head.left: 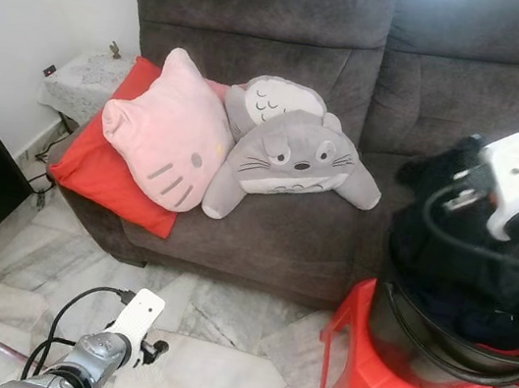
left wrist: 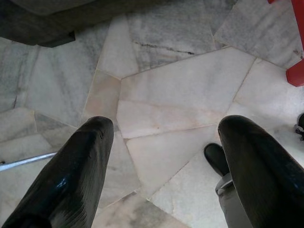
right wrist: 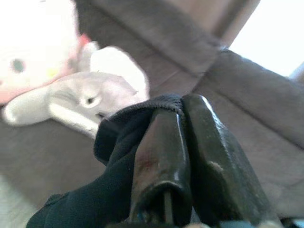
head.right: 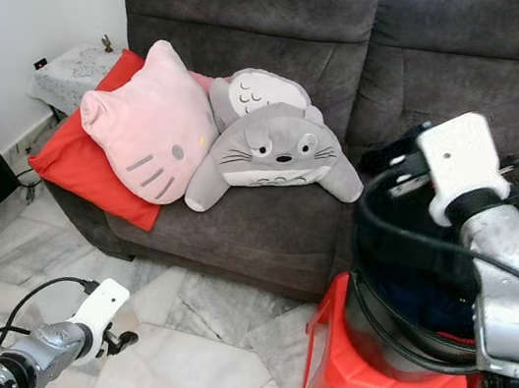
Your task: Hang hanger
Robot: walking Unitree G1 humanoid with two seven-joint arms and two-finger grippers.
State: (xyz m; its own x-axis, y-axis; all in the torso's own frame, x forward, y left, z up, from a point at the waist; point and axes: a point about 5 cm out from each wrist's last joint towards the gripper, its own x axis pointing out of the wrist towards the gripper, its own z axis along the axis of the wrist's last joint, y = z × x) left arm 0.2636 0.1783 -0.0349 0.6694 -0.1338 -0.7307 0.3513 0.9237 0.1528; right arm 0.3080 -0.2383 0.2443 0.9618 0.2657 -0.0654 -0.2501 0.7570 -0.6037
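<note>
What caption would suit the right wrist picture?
Right gripper shut on dark cloth, with plush toys on the sofa behind.

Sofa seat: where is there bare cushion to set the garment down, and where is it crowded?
Bare seat lies between the grey plush and the bucket on the red stool, plus the strip in front of the plush. The left end is crowded: pink cushion over red cushion. The right gripper holds dark cloth above the bucket.
</note>
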